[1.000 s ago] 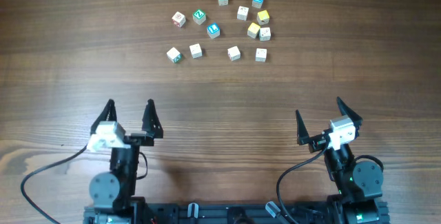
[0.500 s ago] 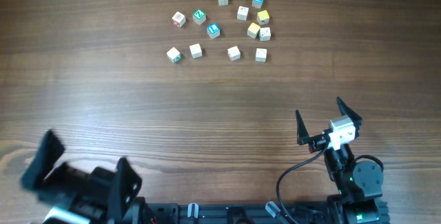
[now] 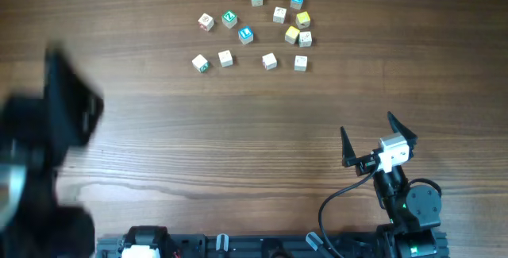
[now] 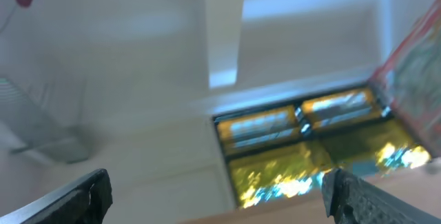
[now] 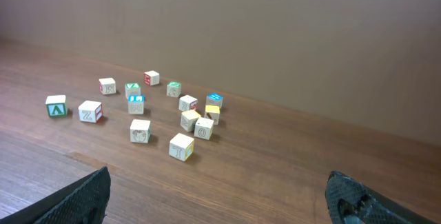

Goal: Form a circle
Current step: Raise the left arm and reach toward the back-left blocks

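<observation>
Letter cubes (image 3: 291, 34): small wooden blocks, square-edged, cream faces plus two yellow, loosely clustered far side of table (image 3: 238, 123), streaky brown grain. Green and blue cubes (image 3: 245, 33) close beside. Right gripper (image 3: 367, 127): black pointed fingers splayed, empty. Left gripper (image 4: 215, 186): likewise splayed, empty, blurred.

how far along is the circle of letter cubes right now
Done: nothing visible; the cubes lie in a loose scatter, bunched tighter on one side, no ring. In hand: nothing; the right pincer is open and empty, well short of them; the left pincer is open too, aimed off the table. Left: all the arranging.
</observation>
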Robot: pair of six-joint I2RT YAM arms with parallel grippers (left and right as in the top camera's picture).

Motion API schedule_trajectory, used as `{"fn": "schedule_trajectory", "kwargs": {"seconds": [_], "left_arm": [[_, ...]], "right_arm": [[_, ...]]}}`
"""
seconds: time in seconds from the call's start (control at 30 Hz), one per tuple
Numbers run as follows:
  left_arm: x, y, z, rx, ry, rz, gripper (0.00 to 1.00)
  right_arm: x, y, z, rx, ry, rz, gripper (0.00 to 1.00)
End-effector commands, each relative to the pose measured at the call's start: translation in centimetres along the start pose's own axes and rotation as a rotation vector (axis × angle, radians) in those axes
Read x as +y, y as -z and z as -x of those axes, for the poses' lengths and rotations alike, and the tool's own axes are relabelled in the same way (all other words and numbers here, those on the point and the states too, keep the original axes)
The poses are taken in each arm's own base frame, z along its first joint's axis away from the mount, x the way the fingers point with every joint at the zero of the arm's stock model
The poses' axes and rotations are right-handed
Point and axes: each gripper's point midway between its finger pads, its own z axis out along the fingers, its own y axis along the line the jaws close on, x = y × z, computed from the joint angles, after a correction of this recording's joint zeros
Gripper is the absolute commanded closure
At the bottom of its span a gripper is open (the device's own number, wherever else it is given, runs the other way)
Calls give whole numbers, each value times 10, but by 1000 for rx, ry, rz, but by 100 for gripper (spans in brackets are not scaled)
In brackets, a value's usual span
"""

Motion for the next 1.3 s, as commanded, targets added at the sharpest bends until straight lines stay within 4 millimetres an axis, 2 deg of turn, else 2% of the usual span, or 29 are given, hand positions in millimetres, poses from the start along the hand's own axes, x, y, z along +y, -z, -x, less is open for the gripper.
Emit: {"fn": "schedule_trajectory", "kwargs": {"seconds": [0.0,0.17,0.3,0.37,0.5,0.57,0.63,0.7,0.8,0.9,0.93,1.0,1.07,1.17,1.27], "left_arm": [[15,-27,-73,130,-109,78,0],[-2,-24,-148,328,-60,1,0],[0,0,-225,590,-39,42,0],[-3,10,-257,682,-30,41,0],[-18,42,-330,887,4,2,0],[-28,68,-367,1019,26,-26,0],[-36,90,-393,1119,42,-48,0],[-42,105,-409,1186,54,-62,0],[-53,128,-422,1280,90,-102,0],[-77,148,-424,1345,180,-208,0],[-93,158,-420,1372,252,-282,0],[-137,182,-400,1414,478,-483,0],[-168,203,-375,1453,693,-625,0],[-180,231,-360,1569,828,-659,0],[-187,247,-347,1641,914,-673,0]], "right_arm": [[-2,0,1,-6,1,-9,0],[-2,0,1,-6,1,-9,0],[-2,0,1,-6,1,-9,0],[-2,0,1,-6,1,-9,0],[-2,0,1,-6,1,-9,0],[-2,0,1,-6,1,-9,0],[-2,0,1,-6,0,-9,0],[-2,0,1,-6,1,-9,0],[-2,0,1,-6,1,-9,0],[-2,0,1,-6,1,-9,0],[-2,0,1,-6,1,-9,0],[-2,0,1,-6,1,-9,0],[-2,0,1,-6,1,-9,0],[-2,0,1,-6,1,-9,0],[-2,0,1,-6,1,-9,0]]}}
